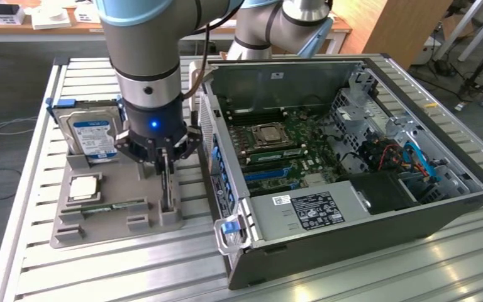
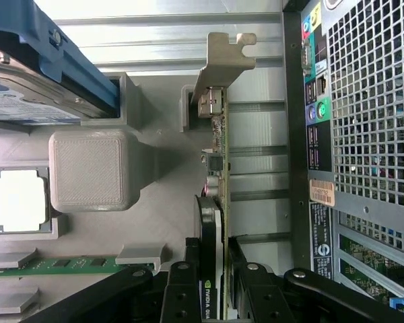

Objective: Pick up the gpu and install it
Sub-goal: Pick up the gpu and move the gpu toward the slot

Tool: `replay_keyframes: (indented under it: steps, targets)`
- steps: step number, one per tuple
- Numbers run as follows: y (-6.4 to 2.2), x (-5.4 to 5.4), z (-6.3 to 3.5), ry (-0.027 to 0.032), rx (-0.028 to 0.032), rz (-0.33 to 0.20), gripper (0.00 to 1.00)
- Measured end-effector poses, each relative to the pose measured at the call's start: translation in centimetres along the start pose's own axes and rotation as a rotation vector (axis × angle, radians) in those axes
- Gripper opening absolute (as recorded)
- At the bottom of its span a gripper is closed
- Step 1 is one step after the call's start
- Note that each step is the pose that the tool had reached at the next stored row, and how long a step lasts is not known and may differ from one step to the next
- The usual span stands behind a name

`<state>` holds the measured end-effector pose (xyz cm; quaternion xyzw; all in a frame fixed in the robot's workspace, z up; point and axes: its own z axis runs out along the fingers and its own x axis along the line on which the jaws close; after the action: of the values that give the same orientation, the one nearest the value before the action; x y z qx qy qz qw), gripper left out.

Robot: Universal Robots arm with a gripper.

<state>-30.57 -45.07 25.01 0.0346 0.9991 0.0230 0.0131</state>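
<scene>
The gpu (image 1: 168, 194) stands on its edge in a slot of the grey tray (image 1: 116, 223), just beside the open computer case (image 1: 443, 207). In the wrist view the gpu (image 2: 219, 168) runs edge-on away from the camera, a thin dark card with a black cooler, and its silver bracket (image 2: 223, 59) sits at the far end against a tray post. My gripper (image 1: 168, 168) comes straight down over it. The gripper (image 2: 213, 252) has one black finger on each face of the card and is opening. The card's lower edge is hidden in the slot.
On the tray are a blue-labelled hard drive (image 1: 93, 133), a CPU (image 1: 85, 187) and a green RAM stick (image 1: 107, 206). The case's rear panel (image 2: 370, 134) rises close beside the card. Inside the case lies the motherboard (image 1: 279, 148). The slatted metal table (image 1: 99, 270) extends around.
</scene>
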Motion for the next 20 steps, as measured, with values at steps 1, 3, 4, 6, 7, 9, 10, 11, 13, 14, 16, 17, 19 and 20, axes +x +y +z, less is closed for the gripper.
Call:
replay_keyframes:
  steps: [1,3,4,6,7,9,10,11,13,14,16,17,19,20]
  targets:
    - [0.01,0.0,-0.08,-0.0001,-0.0001,0.0,0.27]
    - [0.02,0.0,-0.29,0.0,-0.0001,0.0,0.27]
    - [0.02,0.0,-0.41,-0.0001,-0.0001,-0.001,0.27]
    - [0.03,0.0,-0.65,-0.0001,-0.0001,-0.001,0.27]
    - [0.04,0.0,-0.78,-0.0001,-0.0002,-0.001,0.27]
    - [0.05,0.0,-1.09,-0.0001,-0.0001,-0.001,0.27]
    - [0.06,0.0,-1.27,0.0,-0.0001,-0.001,0.27]
    - [0.07,0.0,-1.42,-0.0001,-0.0001,-0.001,0.27]
    - [0.09,0.0,-1.78,-0.0001,-0.0001,-0.001,0.27]
    - [0.09,-0.1,-1.96,-0.0001,-0.0001,-0.001,0.27]
    - [0.11,-0.1,-2.28,-0.0001,-0.0002,-0.001,0.27]
    - [0.12,-0.1,-2.46,-0.0001,-0.0002,-0.001,0.27]
    - [0.13,-0.1,-2.82,-0.0001,-0.0001,-0.001,0.27]
    - [0.15,-0.1,-3.01,-0.0001,-0.0002,-0.001,0.27]
